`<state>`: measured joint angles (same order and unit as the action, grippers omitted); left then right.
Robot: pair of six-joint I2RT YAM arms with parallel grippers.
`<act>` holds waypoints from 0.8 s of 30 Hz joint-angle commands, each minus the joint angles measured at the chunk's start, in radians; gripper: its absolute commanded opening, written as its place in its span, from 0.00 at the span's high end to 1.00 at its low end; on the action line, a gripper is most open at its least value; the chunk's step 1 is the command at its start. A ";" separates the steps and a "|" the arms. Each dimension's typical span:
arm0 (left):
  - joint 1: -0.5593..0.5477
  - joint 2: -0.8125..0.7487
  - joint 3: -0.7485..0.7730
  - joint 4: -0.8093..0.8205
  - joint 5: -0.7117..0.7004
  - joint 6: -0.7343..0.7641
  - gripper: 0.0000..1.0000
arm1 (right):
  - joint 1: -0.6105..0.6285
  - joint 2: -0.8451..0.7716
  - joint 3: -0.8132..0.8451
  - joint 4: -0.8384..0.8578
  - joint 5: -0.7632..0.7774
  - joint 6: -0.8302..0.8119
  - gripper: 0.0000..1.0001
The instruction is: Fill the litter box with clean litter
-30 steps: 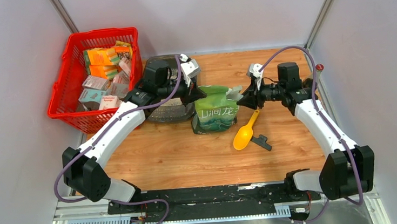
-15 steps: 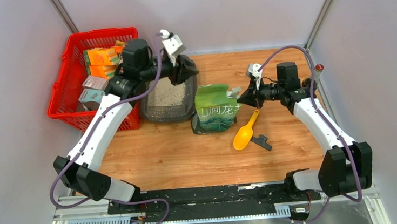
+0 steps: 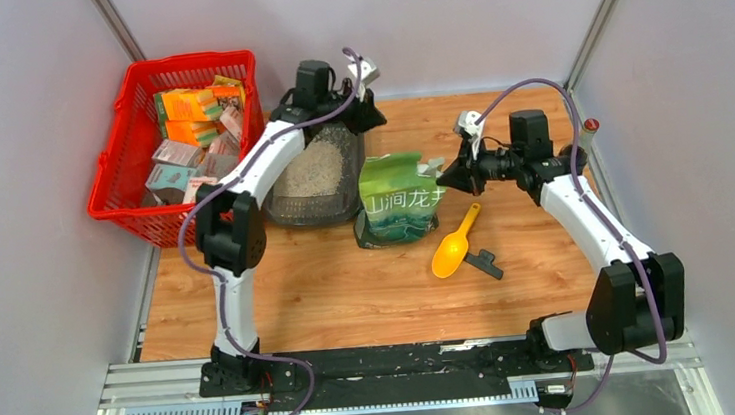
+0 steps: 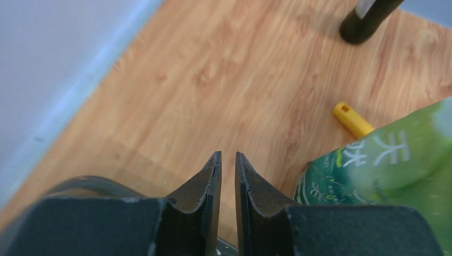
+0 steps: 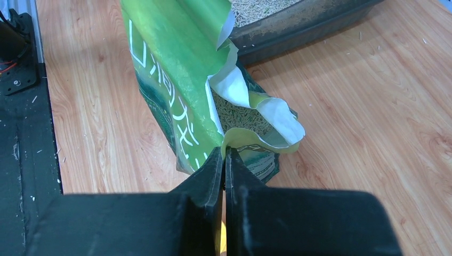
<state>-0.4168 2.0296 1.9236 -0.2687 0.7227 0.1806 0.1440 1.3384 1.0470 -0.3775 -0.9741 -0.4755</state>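
The dark grey litter box (image 3: 288, 209) stands at the back left of the table, next to the red basket. Pale litter (image 3: 320, 166) covers its floor. My left gripper (image 3: 374, 119) hangs over the box's far right corner; in the left wrist view its jaws (image 4: 225, 156) stand shut to a thin slit, with nothing between the tips. My right gripper (image 3: 444, 176) is shut on the torn top edge of the green bag (image 3: 398, 200). The right wrist view shows that gripper (image 5: 224, 152) pinching the bag's lip (image 5: 250, 138), granules inside the bag (image 5: 234, 114), and the litter box (image 5: 309, 21) beyond.
A red mesh basket (image 3: 117, 199) full of small cartons fills the back left corner. A yellow scoop (image 3: 453, 250) lies in front of the bag, beside a small black part (image 3: 486, 263). A red-topped post (image 3: 590, 128) stands at the right edge.
My left arm has left the bag's left side and swung back over the litter box to its far right corner. The right gripper keeps hold of the bag.
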 commanded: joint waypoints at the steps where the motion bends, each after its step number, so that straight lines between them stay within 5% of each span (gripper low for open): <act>1: -0.036 0.082 0.097 0.008 0.098 -0.012 0.78 | 0.008 0.013 0.062 0.003 0.005 0.008 0.98; 12: -0.143 0.070 -0.075 0.293 0.262 -0.250 0.85 | -0.003 0.074 0.123 -0.031 0.028 -0.025 0.92; 24: -0.155 0.031 -0.182 0.352 0.277 -0.342 0.91 | -0.041 0.096 0.139 -0.098 0.055 -0.087 0.74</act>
<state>-0.5793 2.1525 1.7473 0.0067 0.9630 -0.1158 0.1135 1.4334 1.1530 -0.4686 -0.9562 -0.5140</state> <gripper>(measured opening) 0.092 0.228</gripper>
